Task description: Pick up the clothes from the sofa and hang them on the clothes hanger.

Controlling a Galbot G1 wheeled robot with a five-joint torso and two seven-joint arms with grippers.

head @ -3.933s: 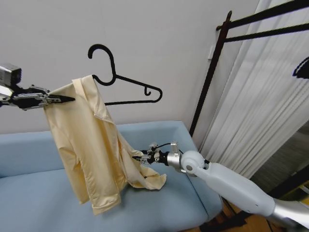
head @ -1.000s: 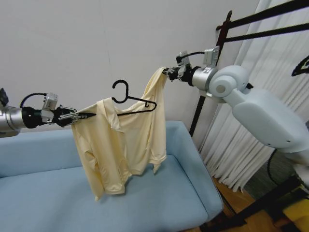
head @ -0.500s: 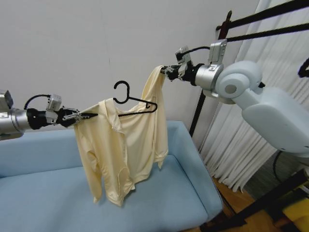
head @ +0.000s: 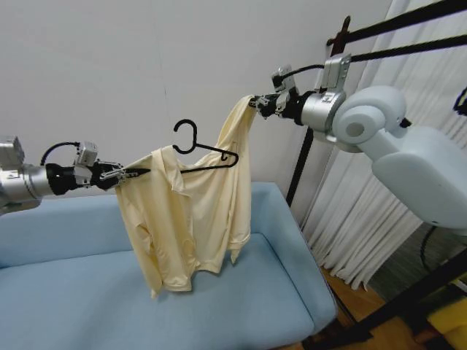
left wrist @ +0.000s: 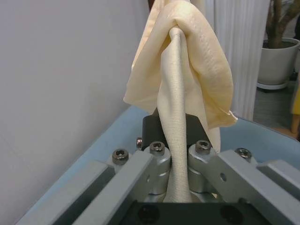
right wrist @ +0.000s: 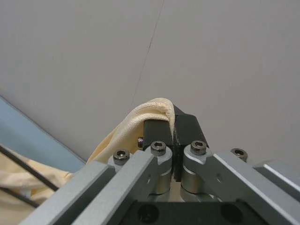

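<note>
Above the blue sofa [head: 73, 292], the cream shirt [head: 190, 219] hangs stretched between both arms, its lower hem loose over the seat. One shoulder edge is clamped in the left gripper [head: 135, 173]. The right gripper [head: 257, 103], higher and just beside the rack [head: 301, 168], pinches another fold tight. Between them the black hanger [head: 191, 137] sits in the shirt, its hook free before the wall [head: 109, 58].

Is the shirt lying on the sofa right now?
No, the shirt hangs above the sofa, pinched between the left gripper and right gripper.
</note>
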